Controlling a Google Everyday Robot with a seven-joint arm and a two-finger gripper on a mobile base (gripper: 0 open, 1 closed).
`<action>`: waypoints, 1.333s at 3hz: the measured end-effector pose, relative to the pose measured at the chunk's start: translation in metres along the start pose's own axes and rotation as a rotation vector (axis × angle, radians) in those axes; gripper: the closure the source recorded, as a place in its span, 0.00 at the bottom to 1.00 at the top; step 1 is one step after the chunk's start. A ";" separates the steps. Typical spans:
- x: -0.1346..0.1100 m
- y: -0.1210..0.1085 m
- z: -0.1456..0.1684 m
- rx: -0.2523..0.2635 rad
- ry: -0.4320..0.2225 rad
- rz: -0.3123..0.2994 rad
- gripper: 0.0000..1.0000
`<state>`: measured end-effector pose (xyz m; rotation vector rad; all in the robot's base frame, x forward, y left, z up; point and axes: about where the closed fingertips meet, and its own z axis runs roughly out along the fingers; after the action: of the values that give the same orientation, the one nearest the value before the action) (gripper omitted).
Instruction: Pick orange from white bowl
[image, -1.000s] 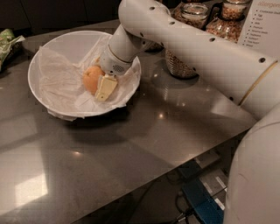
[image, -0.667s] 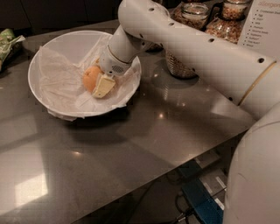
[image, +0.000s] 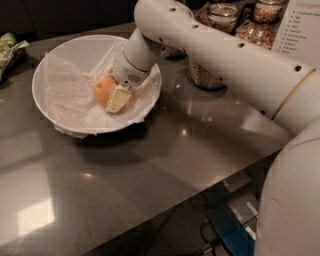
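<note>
The orange (image: 102, 89) lies in the right half of the white bowl (image: 36, 85), on the crinkled white paper (image: 65, 90) that lines it. The bowl stands at the back left of the dark table. My gripper (image: 110, 96) reaches down into the bowl from the right. Its cream-coloured finger (image: 119, 99) presses against the orange's right side. The other finger is hidden behind the fruit. The gripper is shut on the orange, low inside the bowl.
Glass jars of grain (image: 221, 12) stand at the back right, one (image: 204, 75) just behind my arm. A green packet (image: 9, 47) lies at the far left edge. A white printed card (image: 302, 25) stands at the top right. The table edge runs diagonally at the lower right.
The gripper and the orange have shifted very slightly up and left inside the bowl. The bowl has not moved.
</note>
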<state>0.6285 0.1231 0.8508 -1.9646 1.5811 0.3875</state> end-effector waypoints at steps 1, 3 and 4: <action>-0.001 0.000 0.000 -0.001 -0.001 -0.001 1.00; -0.013 -0.008 -0.019 0.013 -0.035 -0.042 1.00; -0.024 -0.009 -0.038 0.028 -0.064 -0.064 1.00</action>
<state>0.6265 0.1204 0.8964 -1.9565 1.4730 0.3962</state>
